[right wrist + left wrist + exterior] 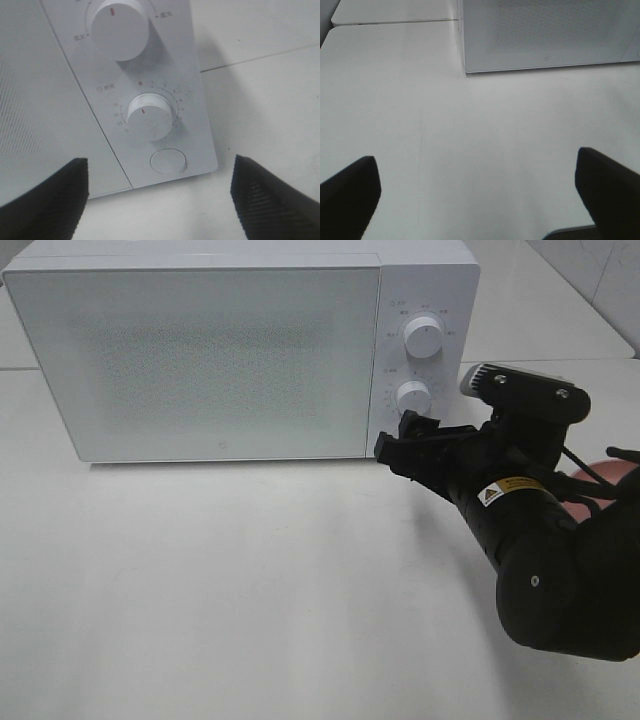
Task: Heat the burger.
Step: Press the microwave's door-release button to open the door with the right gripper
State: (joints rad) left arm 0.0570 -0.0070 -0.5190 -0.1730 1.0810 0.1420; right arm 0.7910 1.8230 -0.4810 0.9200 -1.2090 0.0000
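Door shut on the microwave at the table's back edge. The right gripper, jaws wide and empty, faces the lower knob and round button. The left gripper gapes wide above the table. The burger is hidden; a sliver of pink plate shows behind the right arm, near the right edge.

High camera faces the microwave front; both wrist views share it, right closest
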